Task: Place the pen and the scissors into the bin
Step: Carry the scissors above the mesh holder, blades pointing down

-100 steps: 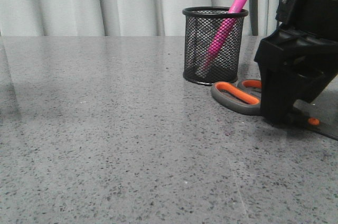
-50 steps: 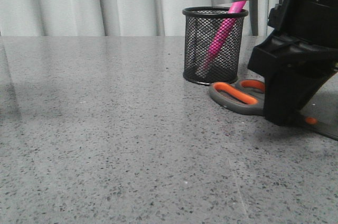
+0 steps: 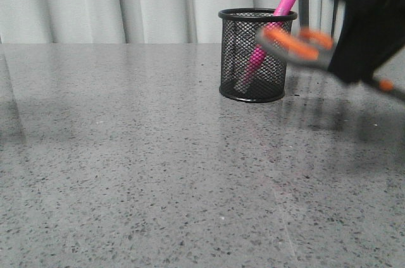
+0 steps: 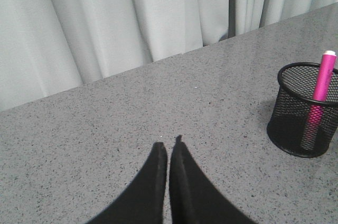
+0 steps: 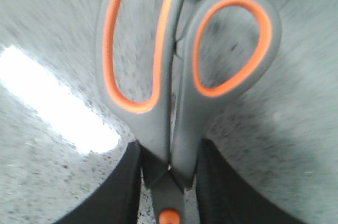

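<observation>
The black mesh bin (image 3: 257,54) stands at mid-table, with the magenta pen (image 3: 269,34) leaning inside it, its white end above the rim. The bin (image 4: 305,110) and the pen (image 4: 318,95) also show in the left wrist view. The grey-and-orange scissors (image 3: 296,45) hang in the air just right of the bin, at rim height, handles toward it. My right gripper (image 5: 169,155) is shut on the scissors (image 5: 179,92) near the orange pivot. My left gripper (image 4: 169,149) is shut and holds nothing, above bare table.
The grey speckled table (image 3: 139,154) stretches left and forward of the bin. Pale curtains (image 3: 126,2) hang behind the far edge. The right arm's shadow falls on the table right of the bin.
The right gripper has lifted the scissors off the table, from beside the bin's base up to about rim height. The bin, the pen and the left gripper have not moved.
</observation>
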Available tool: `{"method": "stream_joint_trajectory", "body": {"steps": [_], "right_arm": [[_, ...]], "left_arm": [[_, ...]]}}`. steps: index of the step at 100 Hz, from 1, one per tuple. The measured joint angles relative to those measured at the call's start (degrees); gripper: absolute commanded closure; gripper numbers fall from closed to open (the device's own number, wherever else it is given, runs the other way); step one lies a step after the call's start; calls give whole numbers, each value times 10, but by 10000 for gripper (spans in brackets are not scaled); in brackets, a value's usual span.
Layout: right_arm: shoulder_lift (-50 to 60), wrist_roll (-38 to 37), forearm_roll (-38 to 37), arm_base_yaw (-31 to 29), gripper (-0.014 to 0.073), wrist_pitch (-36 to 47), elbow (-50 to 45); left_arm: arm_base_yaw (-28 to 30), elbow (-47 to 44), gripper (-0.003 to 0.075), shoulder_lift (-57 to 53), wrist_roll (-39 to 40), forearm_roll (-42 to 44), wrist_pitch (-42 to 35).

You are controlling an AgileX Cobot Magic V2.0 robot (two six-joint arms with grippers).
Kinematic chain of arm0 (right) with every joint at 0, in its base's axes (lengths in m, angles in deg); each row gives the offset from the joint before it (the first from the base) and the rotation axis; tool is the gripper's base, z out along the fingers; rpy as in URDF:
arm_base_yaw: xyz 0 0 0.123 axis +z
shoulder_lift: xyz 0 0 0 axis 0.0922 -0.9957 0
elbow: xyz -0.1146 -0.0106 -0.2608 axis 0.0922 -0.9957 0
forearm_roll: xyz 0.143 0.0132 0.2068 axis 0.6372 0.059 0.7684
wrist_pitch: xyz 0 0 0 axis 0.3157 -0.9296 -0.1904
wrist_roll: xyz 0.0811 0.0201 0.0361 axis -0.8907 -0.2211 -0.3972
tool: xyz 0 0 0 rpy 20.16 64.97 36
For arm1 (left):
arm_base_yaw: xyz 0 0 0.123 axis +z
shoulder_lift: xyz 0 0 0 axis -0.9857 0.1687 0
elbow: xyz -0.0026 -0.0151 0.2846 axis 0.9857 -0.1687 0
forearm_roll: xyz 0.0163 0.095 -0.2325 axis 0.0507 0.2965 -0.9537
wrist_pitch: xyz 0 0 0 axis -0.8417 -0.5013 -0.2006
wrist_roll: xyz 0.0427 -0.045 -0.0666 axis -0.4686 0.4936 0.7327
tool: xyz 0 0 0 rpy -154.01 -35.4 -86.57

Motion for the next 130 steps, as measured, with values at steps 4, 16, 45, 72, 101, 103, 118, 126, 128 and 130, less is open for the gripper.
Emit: {"method": "stream_joint_trajectory", "body": {"steps": [4,16,45,72,101,103,118,126,128,130], "right_arm": [[33,0,1,0,670,28,-15],[103,0,1,0,670,134,-57],[75,0,1,0,670,483,-72],[-66,-16,35,0,670,764,-72],[-172,-57,48,1,670,852,-72],[-177,-57,48,1,670,853,-72],[-202,-59,48,1,670,857,-72],[-209,-59,48,1,670,859,-72],[-211,-59,48,1,670,859,-72],[-212,-59,48,1,670,859,-72]], "left_arm": [[0,0,739,0,0,0,0],[0,0,739,0,0,-1,-1],[0,0,739,0,0,-10,-1],[0,0,739,0,0,-12,-2],[0,0,739,0,0,-12,-2],[0,0,739,0,0,-13,-2],[0,0,739,0,0,-13,-2],[0,0,739,0,0,-13,-2],[0,0,739,0,0,-13,-2],[0,0,739,0,0,-13,-2]]}}
